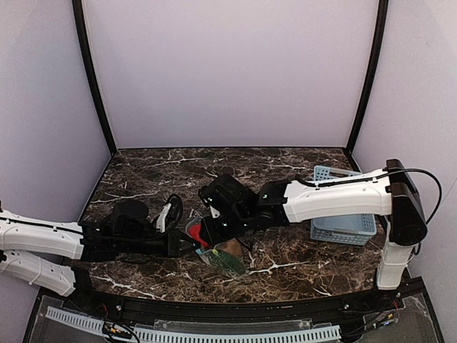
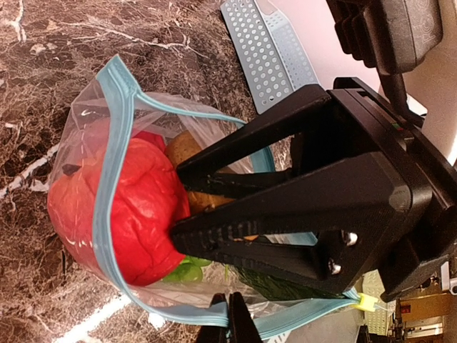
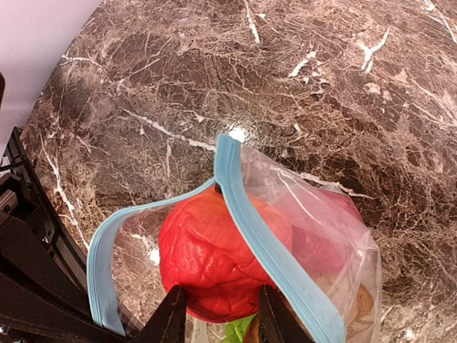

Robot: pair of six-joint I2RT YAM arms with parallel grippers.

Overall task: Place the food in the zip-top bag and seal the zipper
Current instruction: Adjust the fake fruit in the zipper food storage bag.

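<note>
We see the zip-top bag (image 1: 227, 257) lying unsealed at about 6 o'clock on the marble table (image 1: 143, 168), with a red fruit (image 3: 207, 257) in its gaping mouth.

The left gripper (image 2: 230, 321) is pinched tight on the teal zipper (image 3: 264, 243), at the bag's 9 o'clock edge in the top view. The right gripper (image 3: 218, 318) sits at the bag's 12 o'clock with its jaws partly apart, one finger touching each side of the red fruit. We cannot tell whether they clamp it or only rest against it. One run of the zipper crosses over that fruit. Through the clear film, deeper in the bag, we make out a second red fruit (image 3: 321, 246), a brown-orange fruit (image 2: 187, 146) and green grapes (image 2: 187, 270). A light-blue basket (image 1: 343, 221) stands at 3 o'clock, well apart from the bag.
</note>
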